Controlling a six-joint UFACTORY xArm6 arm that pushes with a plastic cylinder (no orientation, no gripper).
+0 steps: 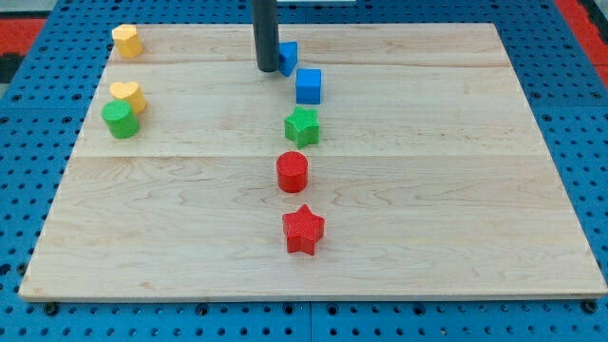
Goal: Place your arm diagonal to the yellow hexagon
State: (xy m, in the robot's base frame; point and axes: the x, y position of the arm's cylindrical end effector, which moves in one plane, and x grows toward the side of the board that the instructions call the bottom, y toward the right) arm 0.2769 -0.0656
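The tip (267, 69) is seen touching a partly hidden blue block (288, 57) at the view's top; no fingers are fitted. The yellow hexagon (126, 40) is placed far left, well apart.

Pale, light-grained wooden board (427, 190) on a blue studded surface (570, 57), red at the view's top corners. My tip (267, 69) ends a dark grey rod. 2 blue blocks: a partly hidden one (289, 57), a cube (309, 85). Green star (302, 125), green cylinder (121, 119). Red cylinder (293, 172), red star (303, 230). 2 yellow: hexagon (126, 41), heart (127, 95).
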